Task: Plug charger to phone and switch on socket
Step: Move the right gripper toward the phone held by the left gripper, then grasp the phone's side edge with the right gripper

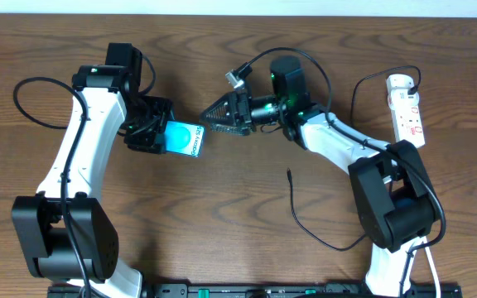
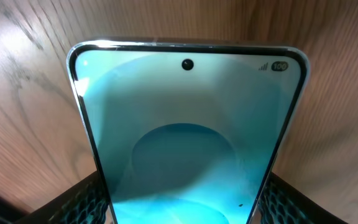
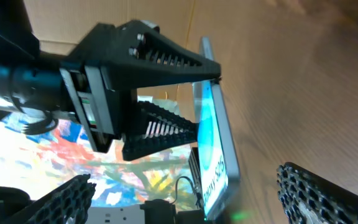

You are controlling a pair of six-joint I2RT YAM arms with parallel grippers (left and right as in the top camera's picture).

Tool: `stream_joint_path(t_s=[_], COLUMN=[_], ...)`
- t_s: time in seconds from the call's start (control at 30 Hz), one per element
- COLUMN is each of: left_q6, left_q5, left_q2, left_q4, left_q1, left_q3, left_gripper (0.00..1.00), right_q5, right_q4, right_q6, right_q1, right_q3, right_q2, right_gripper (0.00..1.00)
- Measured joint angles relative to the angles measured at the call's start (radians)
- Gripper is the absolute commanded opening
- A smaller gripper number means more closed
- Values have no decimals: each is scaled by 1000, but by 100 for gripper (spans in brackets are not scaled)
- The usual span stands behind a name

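Your left gripper (image 1: 171, 137) is clamped on the phone (image 1: 186, 139), at about 9 o'clock from the table's (image 1: 222, 215) middle. From overhead the gripper body covers the phone's left part, and only the turquoise end with its lettering sticks out toward 3 o'clock. In the left wrist view the screen (image 2: 188, 143) fills about half the view. The meshed fingers (image 2: 82, 202) show only at the bottom corners, and the phone's lower end is cut off by the frame.

Your right gripper (image 1: 214, 117) hangs just beside the phone at its 2 o'clock. It is released, with nothing between the spread pads (image 3: 67, 196). Its camera sees the phone (image 3: 213, 149) almost edge-on, so the text is only partly readable.

The charger (image 1: 296, 211) lies loose on the wood. Its plug tip (image 1: 289, 173) is at about 4 o'clock from the middle, apart from both grippers. The cable's far end vanishes behind the right arm's base.

The socket (image 1: 407, 106) sits at 2 o'clock near the table's edge. You cannot tell its switch position at this size.
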Motion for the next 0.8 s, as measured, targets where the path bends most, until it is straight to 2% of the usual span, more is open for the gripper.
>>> stream_joint_path(t_s=[0.33, 0.47, 0.8], left_q6=[-31, -82, -159], left_q5=[51, 56, 74], left_q2=[0, 0, 0], left_q4=[0, -1, -2], left_q1=[0, 0, 0], left_q3=[0, 0, 0], left_gripper=[7, 8, 7], right_q5=[28, 39, 91], right_q4=[0, 0, -24], right_q6=[-10, -10, -10], right_q1=[29, 35, 71], right_q3=[0, 0, 0], right_q2=[0, 0, 0], right_gripper=[91, 86, 86])
